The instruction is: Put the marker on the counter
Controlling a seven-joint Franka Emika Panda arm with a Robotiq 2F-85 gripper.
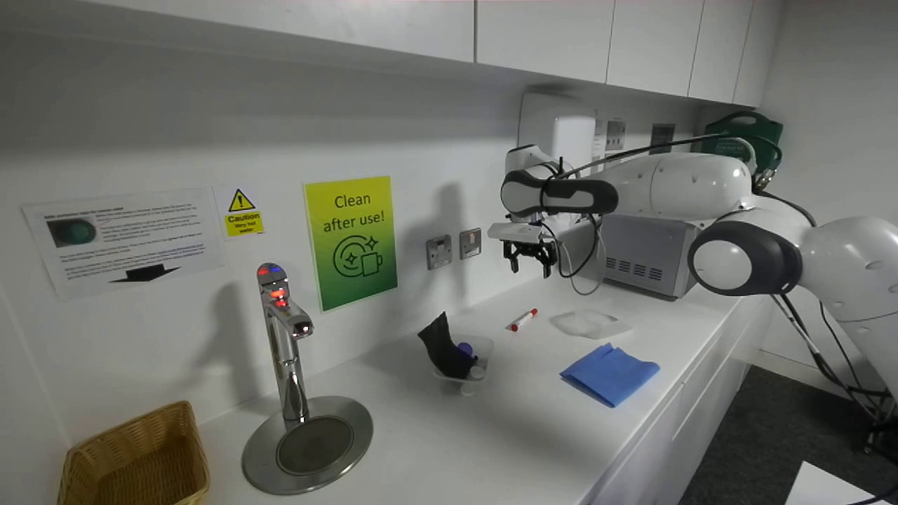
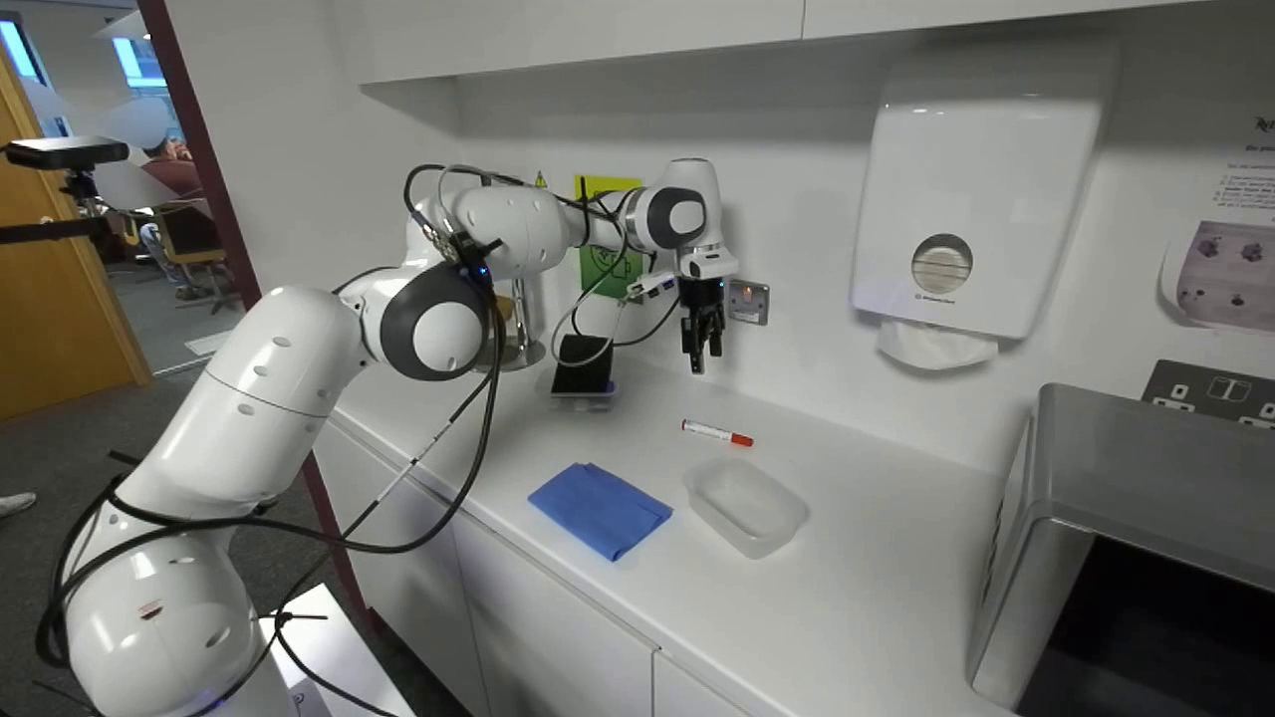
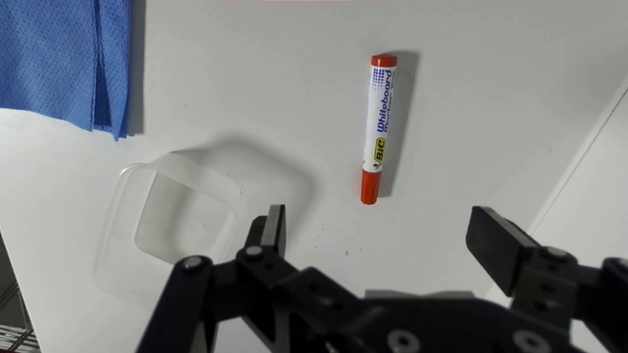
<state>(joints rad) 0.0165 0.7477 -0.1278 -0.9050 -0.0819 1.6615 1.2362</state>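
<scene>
- Wrist view: at the left, the blue cloth [image 3: 54,59] is seen near the front edge of the bench [image 3: 274,63], and the clear tub [image 3: 191,220] is set between that edge and the marker [image 3: 378,130]; its rim should be given room.
- In the middle, the marker is found lying flat on the bench, nearer the back edge than the front, so the task's end state is judged to be met.
- The pincer [image 3: 380,225] is held wide, well above the bench, with nothing gripped.
- The step in hand is judged to be a clean withdrawal: a straight lift should be made before any sideways swing. If a grasp is wanted instead, the marker is lined up lengthwise with the pincer's gap; a shift toward its middle, then a slow, level descent, would be called for, as it may roll.
- At the right, the wall [image 3: 603,206] is met along the back edge, so little sideways travel is allowed there.
- In an exterior view, a stretch of bench is shown between the clear tub and the grey appliance [image 2: 1155,478] at the right; passage is judged easiest there, with the lift stopped short of the overhead cabinets [image 2: 598,30].
</scene>
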